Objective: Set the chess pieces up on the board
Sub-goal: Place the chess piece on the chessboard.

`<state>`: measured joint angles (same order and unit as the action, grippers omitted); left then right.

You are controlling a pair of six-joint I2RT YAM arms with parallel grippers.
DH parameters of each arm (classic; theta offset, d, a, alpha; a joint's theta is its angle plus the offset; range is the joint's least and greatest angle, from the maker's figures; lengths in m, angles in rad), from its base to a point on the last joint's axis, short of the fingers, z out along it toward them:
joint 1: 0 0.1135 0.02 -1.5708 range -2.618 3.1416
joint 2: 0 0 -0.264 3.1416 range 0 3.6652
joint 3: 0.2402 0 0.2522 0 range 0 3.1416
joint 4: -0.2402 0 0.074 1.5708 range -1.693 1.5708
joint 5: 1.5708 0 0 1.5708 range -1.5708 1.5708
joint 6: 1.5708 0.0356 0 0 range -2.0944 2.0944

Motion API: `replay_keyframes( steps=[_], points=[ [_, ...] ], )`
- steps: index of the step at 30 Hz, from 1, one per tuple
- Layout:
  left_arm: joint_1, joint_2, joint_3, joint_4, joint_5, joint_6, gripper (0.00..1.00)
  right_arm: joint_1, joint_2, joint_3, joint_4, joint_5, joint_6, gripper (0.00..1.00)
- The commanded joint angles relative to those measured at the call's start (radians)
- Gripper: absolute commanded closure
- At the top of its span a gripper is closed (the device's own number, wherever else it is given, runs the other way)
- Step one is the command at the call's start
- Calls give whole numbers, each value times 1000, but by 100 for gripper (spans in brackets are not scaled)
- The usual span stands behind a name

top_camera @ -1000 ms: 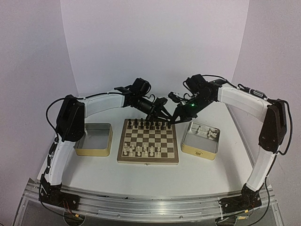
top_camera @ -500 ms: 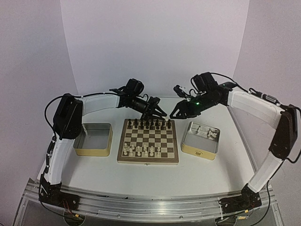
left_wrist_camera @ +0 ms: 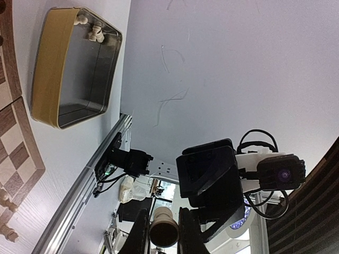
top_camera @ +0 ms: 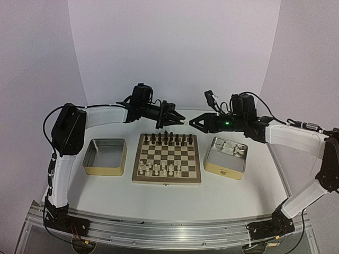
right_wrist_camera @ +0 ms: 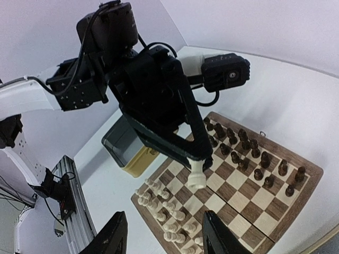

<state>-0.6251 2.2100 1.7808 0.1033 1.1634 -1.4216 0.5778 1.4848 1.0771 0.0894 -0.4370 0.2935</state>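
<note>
The board [top_camera: 139, 178] lies between the two arms, with cream-white chess pieces [top_camera: 159, 168] in its near rows and dark ones [top_camera: 167, 139] along the far row. My left gripper [top_camera: 175, 120] hovers above the board's far edge, shut on one cream piece [left_wrist_camera: 164, 233]. That piece [right_wrist_camera: 196, 177] hangs from the left fingers in the right wrist view, over the board [right_wrist_camera: 310, 174]. My right gripper [top_camera: 194, 122] faces it from just to the right, open and holding nothing, its fingers [right_wrist_camera: 114, 233] spread partway. A few more cream pieces [top_camera: 236, 150] lie in the right tin.
A metal tin [top_camera: 106, 156] stands left of the board, with nothing visible inside it. The right tin [top_camera: 226, 169] stands right of the board and also shows in the left wrist view [left_wrist_camera: 45, 69]. A white backdrop closes off the far side.
The two grippers were together over the board's far edge. The right one has opened, let go of the cream piece and moved up. The left one has lifted away with the piece.
</note>
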Motion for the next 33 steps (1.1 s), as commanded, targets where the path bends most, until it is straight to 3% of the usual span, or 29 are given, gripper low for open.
replay_keyframes(
  steps=[1, 13, 33],
  points=[
    [-2, -75, -17, 174, 28, -124, 100, 5, 35, -3, 201, 8, 58, 52],
    [-2, -80, -78, 386, 10, -276, 100, 6, 68, -47, 316, 17, 156, 52],
    [-2, -69, -99, 466, 0, -332, 100, 6, 139, -16, 409, -7, 214, 62]
  ],
)
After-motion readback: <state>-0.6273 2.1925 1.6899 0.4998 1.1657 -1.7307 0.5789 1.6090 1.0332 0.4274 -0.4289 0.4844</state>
